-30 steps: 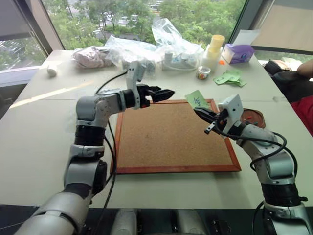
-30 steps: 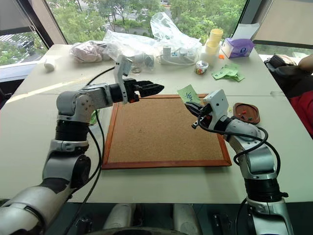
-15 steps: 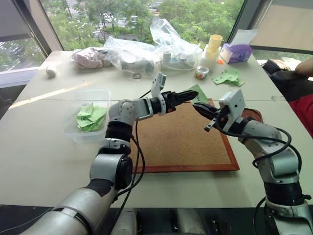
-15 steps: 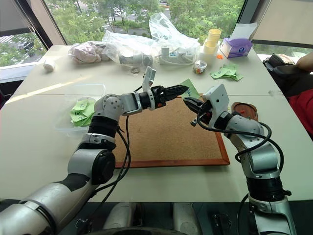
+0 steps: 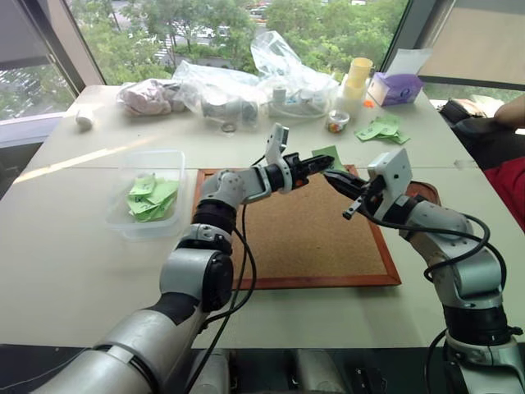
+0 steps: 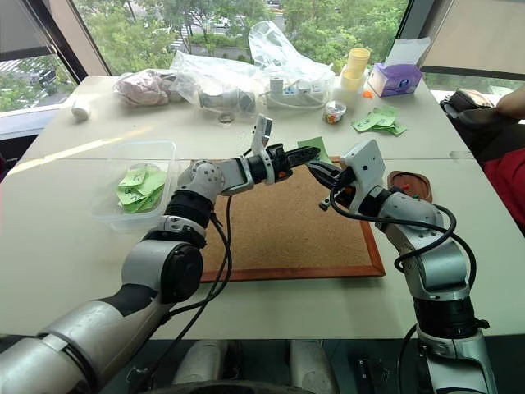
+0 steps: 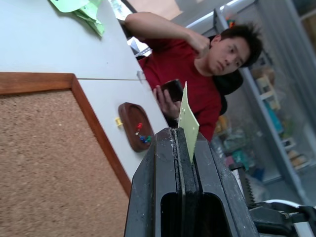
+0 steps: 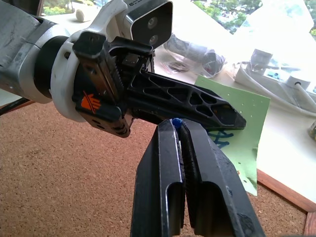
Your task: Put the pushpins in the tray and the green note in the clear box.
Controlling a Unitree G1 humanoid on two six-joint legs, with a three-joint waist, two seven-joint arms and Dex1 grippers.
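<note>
One green note [image 7: 188,118] up in the air over the far edge of the cork board [image 5: 312,238], pinched on edge in the closed left gripper [image 7: 183,136]. One blue pushpin [image 8: 176,121] nipped at the tip of the closed right gripper [image 8: 180,129], touching the note's face just under the left fingers [image 8: 197,103]. One brown tray [image 7: 135,126] on the table just beside the board's right side, holding at least two pushpins, red and blue. One clear box [image 5: 150,190] well apart on the left, with several green slips inside. One more bunch of green slips [image 5: 384,129] at the far right of the table. One person in red [image 7: 192,69] past the table edge
</note>
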